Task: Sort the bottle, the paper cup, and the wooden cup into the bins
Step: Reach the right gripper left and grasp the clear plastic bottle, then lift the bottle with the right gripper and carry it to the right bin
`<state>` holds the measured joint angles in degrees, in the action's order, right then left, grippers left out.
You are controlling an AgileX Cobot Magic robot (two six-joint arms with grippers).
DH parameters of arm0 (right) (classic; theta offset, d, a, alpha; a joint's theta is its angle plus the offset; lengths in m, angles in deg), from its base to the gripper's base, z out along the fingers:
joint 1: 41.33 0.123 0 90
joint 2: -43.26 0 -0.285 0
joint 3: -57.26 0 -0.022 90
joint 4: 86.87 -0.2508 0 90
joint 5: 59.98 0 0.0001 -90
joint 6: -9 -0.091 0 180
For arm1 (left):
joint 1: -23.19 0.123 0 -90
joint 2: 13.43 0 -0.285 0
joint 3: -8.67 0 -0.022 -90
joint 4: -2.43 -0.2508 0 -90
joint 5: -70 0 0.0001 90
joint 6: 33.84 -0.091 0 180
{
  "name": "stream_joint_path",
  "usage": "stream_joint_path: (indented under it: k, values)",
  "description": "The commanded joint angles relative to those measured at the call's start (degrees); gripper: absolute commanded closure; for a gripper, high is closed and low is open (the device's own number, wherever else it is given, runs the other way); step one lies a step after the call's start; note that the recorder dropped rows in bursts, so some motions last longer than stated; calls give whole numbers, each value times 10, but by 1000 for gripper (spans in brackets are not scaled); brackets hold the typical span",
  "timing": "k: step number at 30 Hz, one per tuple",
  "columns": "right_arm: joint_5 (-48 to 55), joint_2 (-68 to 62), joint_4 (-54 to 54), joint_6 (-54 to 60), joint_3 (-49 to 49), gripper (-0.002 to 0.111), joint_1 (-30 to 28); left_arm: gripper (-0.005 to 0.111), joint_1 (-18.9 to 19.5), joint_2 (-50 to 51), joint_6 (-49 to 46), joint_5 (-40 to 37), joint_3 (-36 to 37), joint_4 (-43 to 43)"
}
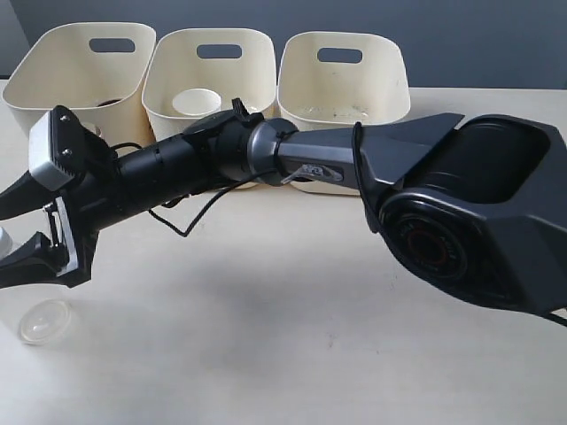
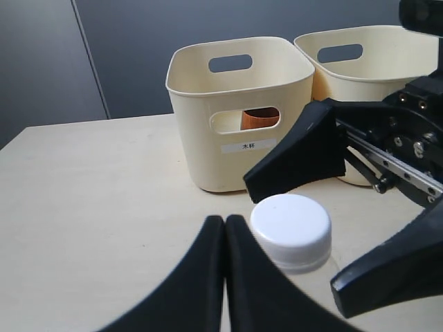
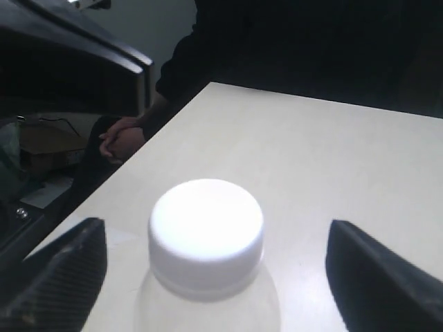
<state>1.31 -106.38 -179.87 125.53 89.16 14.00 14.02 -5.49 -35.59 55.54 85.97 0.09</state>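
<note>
Bottle (image 3: 206, 232), clear plastic, white-capped: stands upright, long axis vertical, centred between the wide-spread, empty jaws of the right gripper (image 3: 216, 277), the nearer arm.

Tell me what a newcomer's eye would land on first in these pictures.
First comes the big black right arm, stretched across the table to the left side of the exterior view. There the right gripper stands open on either side of the white-capped bottle. Next come the three cream bins along the back: the paper cup sits in the middle one, and the wooden cup shows through the left one's cut-out.
</note>
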Motion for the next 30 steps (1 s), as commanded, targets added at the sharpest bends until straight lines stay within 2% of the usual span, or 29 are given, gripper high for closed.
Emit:
stream_joint_path:
  k: [1, 5, 8, 11, 14, 16, 17, 30]
  values:
    - [8, 2, -16, 6, 2, 27, 1, 107, -2, -2, 2, 8, -1, 1]
    - [9, -5, -20, 6, 9, 28, 3, 107, -2, -2, 2, 8, -1, 1]
    - [5, -11, -20, 6, 10, 36, 10, 107, -2, -2, 2, 8, -1, 1]
    - [-14, -12, -19, 6, 10, 55, 13, 107, -2, -2, 2, 8, -1, 1]
    - [-25, -12, -19, 6, 10, 82, 13, 107, -2, -2, 2, 8, -1, 1]
    - [-20, -12, -19, 8, 10, 103, 13, 107, -2, -2, 2, 8, -1, 1]
    - [-20, -12, -20, 8, 10, 109, 13, 107, -2, -2, 2, 8, -1, 1]
    - [-30, 50, -3, -12, 10, 108, -6, 107, -2, -2, 2, 8, -1, 1]
